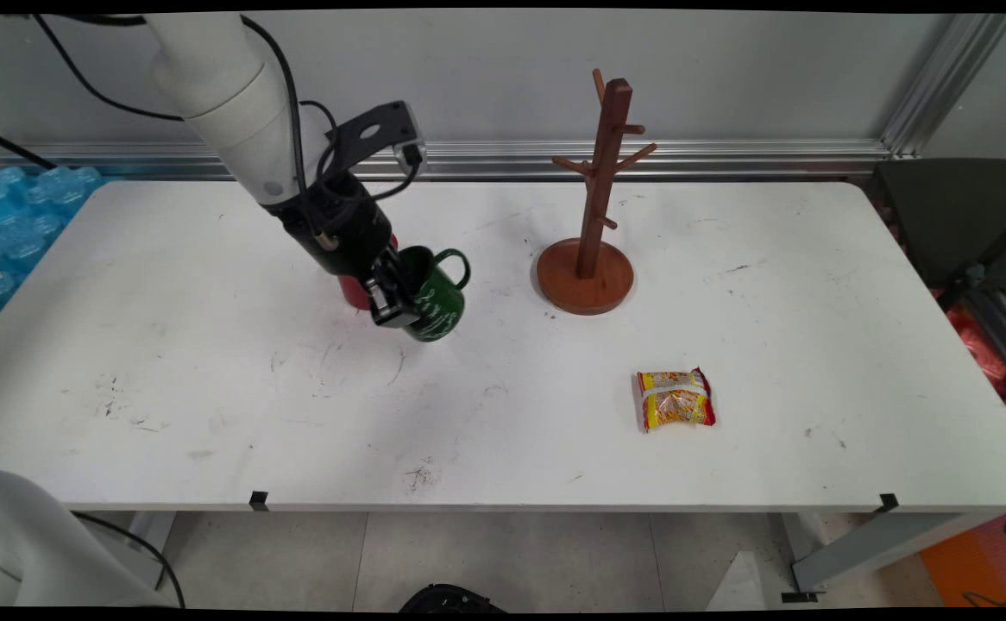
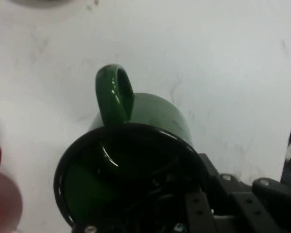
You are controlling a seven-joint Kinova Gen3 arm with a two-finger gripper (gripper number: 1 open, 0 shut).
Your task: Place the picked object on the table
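From where I sit, far off at the controls, I start at the left, where blue plastic-wrapped bottles (image 1: 24,216) are stacked past the end of the worktop (image 1: 210,388). Next comes my hand (image 1: 392,297), reaching down from the upper left. It is clamped on the green mug (image 1: 434,302): one finger goes inside the mug and the other sits outside, so the wall of the mug is pinched between them on the side toward the arm. The mug is tipped, with its mouth up and leaning toward the arm, and I judge it is held a little off the worktop, though I cannot be sure. Its handle (image 1: 460,266) sticks out on the far side from my hand, pointing toward the wall and a bit to the right. In the hand view I look straight into the mug (image 2: 131,165), and I see nothing in it, only dark green. Just behind my hand a red cup (image 1: 353,291) peeks out, mostly hidden, so I cannot tell what is in it. Further right stands a wooden mug tree (image 1: 594,216) with bare pegs, well apart from the mug. Nearer to me and further right lies a yellow and red snack packet (image 1: 675,399), flat on the worktop.
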